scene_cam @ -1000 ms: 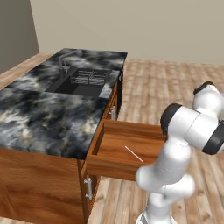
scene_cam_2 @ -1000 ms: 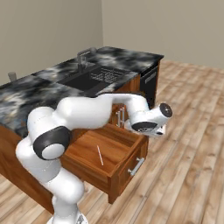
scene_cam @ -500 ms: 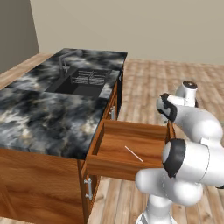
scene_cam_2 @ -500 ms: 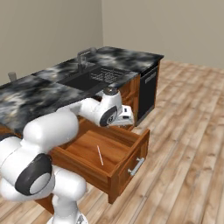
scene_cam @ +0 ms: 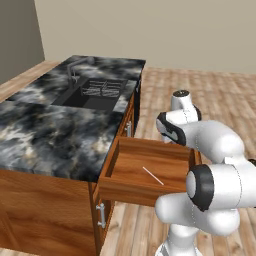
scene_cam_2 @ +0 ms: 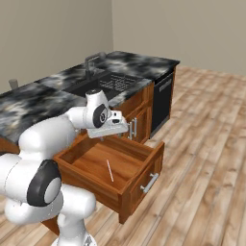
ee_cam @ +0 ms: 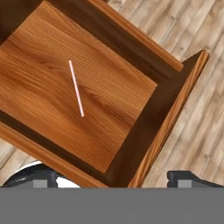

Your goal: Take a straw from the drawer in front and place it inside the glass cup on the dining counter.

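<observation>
Drawer (scene_cam: 150, 172) pulled open at centre of left base view, straw (ee_cam: 76, 88) lying flat on its floor, upper left of hand view, jaws spread wide w/ nothing between them, hovering above drawer, prob. near its back edge, marble tabletop (scene_cam: 55, 135) at left.

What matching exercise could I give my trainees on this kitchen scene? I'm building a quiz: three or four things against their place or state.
Things:
1. straw
2. drawer
3. pincer
4. sink

Places or states:
A. set into the marble counter
B. pulled out, open
C. lying flat on the drawer floor
D. jaws wide apart, above the drawer, holding nothing

Pairs: 1-C, 2-B, 3-D, 4-A
</observation>
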Available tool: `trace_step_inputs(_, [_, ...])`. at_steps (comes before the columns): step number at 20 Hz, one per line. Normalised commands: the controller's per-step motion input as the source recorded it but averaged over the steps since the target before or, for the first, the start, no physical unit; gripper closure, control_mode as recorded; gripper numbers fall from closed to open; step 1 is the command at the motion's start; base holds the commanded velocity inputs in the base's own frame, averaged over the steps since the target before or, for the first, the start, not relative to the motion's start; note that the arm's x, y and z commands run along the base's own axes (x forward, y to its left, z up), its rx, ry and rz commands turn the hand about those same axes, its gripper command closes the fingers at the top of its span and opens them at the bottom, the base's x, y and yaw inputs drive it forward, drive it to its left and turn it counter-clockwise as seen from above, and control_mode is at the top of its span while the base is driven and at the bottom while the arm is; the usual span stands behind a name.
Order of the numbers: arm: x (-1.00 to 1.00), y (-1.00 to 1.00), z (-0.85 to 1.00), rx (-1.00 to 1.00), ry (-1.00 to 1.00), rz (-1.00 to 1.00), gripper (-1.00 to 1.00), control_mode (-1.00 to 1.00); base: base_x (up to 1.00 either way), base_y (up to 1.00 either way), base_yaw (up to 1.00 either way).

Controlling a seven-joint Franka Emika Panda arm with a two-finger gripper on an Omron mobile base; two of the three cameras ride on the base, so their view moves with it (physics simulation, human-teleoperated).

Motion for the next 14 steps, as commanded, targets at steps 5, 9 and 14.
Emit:
trace_step_inputs(5, [0.00,0.25,0.00,0.00,0.23,0.00,-1.00,-1.00,0.00,0.00,0.00])
trace_step_inputs(9, [0.00,0.23,-0.01,0.00,0.14,0.00,-1.00,-1.00,0.00,0.00,0.00])
trace_step_inputs(14, [0.00,0.17,-0.14,0.00,-0.01,0.00,-1.00,-1.00,0.00,0.00,0.00])
